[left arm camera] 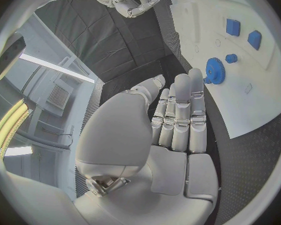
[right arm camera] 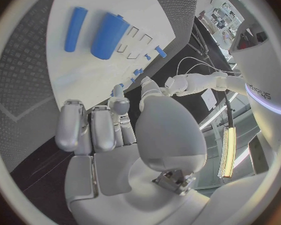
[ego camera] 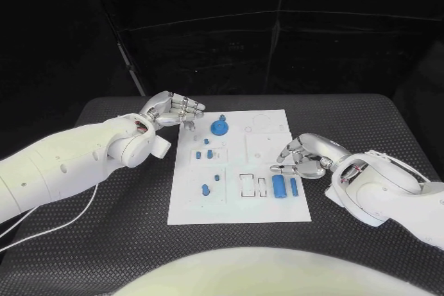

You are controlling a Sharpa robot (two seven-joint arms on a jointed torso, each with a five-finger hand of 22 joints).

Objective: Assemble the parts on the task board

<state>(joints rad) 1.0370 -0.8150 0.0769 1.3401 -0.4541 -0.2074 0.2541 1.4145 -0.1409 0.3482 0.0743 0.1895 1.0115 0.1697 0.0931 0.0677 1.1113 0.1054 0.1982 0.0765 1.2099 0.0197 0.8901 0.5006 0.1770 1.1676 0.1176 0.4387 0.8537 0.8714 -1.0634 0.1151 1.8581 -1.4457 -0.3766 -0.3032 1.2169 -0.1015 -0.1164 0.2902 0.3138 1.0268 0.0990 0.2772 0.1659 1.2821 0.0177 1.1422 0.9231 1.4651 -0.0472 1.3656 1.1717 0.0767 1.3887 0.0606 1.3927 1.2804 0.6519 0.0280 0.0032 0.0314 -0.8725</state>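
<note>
From the head view we see the task board (ego camera: 239,209) lying flat in the middle of the black table (ego camera: 370,116), the blue parts spread across it. The blue gear (ego camera: 219,127) sits near the board's far edge, small blue pieces stand in the recesses on the left half, and two blue cylinders (ego camera: 278,187) lie side by side near the right edge. Our left hand (ego camera: 173,110) hovers at the far left corner of the board, fingers gently curled, nothing in them. Our right hand (ego camera: 303,156) is at the right edge, just beside the cylinders, fingers bent inward; whether it touches them we cannot tell here.

Over to the left wrist view: the left hand (left arm camera: 172,120) has its fingers straight and together, released, grasping nothing, with the gear (left arm camera: 213,67) just beyond the fingertips.

Now the right wrist view: the right hand (right arm camera: 109,130) is loose too, fingers apart and empty, and the thicker cylinder (right arm camera: 107,36) and the slimmer one (right arm camera: 74,29) lie untouched on the board beyond it.

These look to us like light, stiff plastic pieces, smooth and liable to roll. We would pinch a cylinder across its middle, and take the gear by its toothed rim.
</note>
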